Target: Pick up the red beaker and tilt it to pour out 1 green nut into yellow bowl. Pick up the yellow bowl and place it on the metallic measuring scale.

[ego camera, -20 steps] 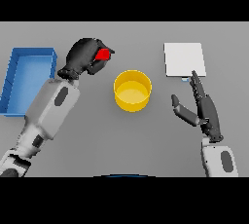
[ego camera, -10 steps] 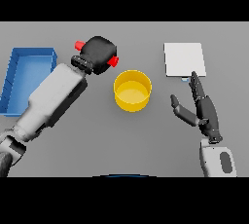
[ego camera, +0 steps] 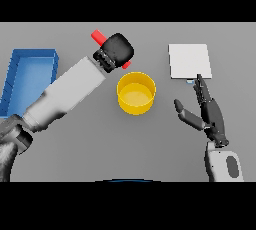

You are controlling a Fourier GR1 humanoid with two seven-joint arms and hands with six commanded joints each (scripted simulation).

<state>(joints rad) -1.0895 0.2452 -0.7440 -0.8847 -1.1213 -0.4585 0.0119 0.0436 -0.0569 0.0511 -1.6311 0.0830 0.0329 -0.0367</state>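
Observation:
My left hand (ego camera: 118,49) is shut on the red beaker (ego camera: 98,37), held in the air just behind and left of the yellow bowl (ego camera: 136,92). Most of the beaker is hidden by the hand; one red end sticks out at the upper left and a bit of red (ego camera: 126,65) shows at the hand's lower right, near the bowl's back rim. The bowl stands at the middle of the table; I cannot make out a nut in it. The metallic scale (ego camera: 189,60) is a pale square at the back right. My right hand (ego camera: 207,111) is open, right of the bowl and in front of the scale.
A blue tray (ego camera: 30,76) lies at the left edge of the grey table (ego camera: 150,144), beside my left forearm.
My left arm has swung right and forward with the beaker, bringing it from near the tray to the bowl's back rim. The right hand has stayed put.

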